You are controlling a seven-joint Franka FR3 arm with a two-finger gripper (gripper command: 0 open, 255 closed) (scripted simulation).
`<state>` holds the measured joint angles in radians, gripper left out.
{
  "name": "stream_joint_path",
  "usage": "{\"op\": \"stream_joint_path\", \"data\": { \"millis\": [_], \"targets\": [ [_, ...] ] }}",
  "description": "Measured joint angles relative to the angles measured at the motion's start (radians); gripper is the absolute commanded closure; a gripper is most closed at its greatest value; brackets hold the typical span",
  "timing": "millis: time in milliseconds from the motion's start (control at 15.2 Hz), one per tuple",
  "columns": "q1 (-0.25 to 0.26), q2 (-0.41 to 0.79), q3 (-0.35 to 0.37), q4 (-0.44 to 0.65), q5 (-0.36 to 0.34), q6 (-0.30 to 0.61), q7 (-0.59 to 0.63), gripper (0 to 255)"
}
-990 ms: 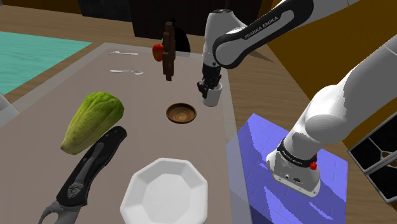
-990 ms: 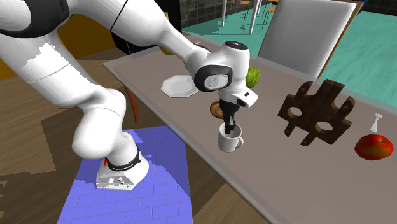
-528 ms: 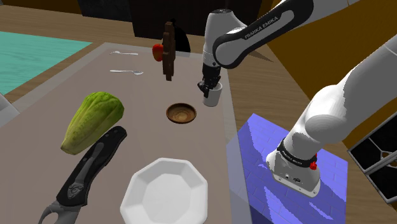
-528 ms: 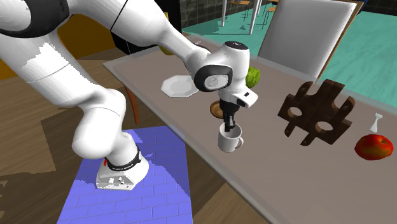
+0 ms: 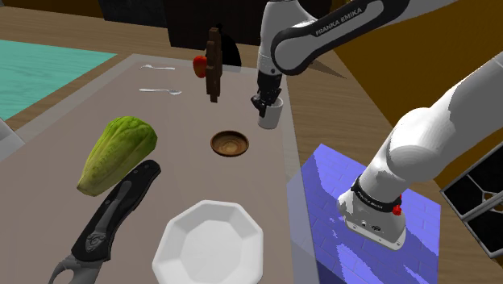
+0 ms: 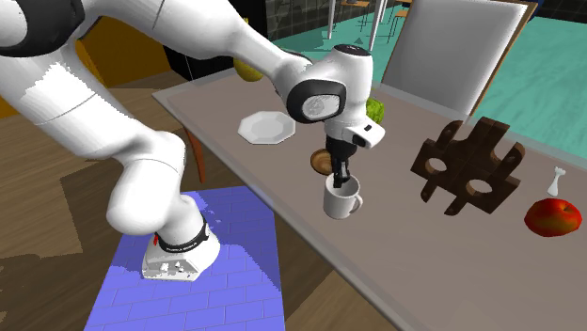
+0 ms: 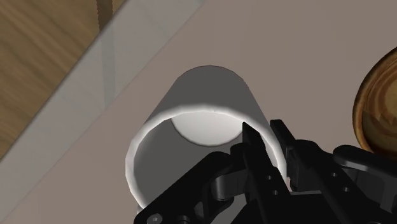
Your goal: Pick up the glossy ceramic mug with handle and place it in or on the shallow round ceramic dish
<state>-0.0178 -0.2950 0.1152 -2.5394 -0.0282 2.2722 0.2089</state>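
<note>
As judged from the present views, about midway: grasp done, transfer and release outstanding. Records the end effector (image 5: 264,102) narrowed onto the wall of the white mug (image 5: 268,118), one finger inside the rim and the other outside, wall clasped between. Places the mug upright near the desk (image 5: 177,121) edge closest to the stand (image 5: 322,177), handle on the side away from the dish in the second exterior view. Cannot tell whether the base rests on the desk or hangs just clear of it. Finds the brown round dish (image 5: 230,144) just beside the mug, further in from that edge, with nothing in it. Remains to do: raise the mug, carry across the short gap, set down in the dish, open the fingers. Flags a rim-only hold as liable to let the mug swing or tilt in transit; advises a level, slow carry.
</note>
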Motion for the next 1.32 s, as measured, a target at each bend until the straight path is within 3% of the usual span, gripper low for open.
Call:
{"op": "stream_joint_path", "data": {
  "millis": [990, 1320],
  "targets": [
    [0.003, -0.091, -0.009, 0.127, 0.011, -0.218, -0.019, 255],
    [0.043, -0.045, 0.064, 0.192, 0.030, -0.239, 0.083, 255]
  ]
}}
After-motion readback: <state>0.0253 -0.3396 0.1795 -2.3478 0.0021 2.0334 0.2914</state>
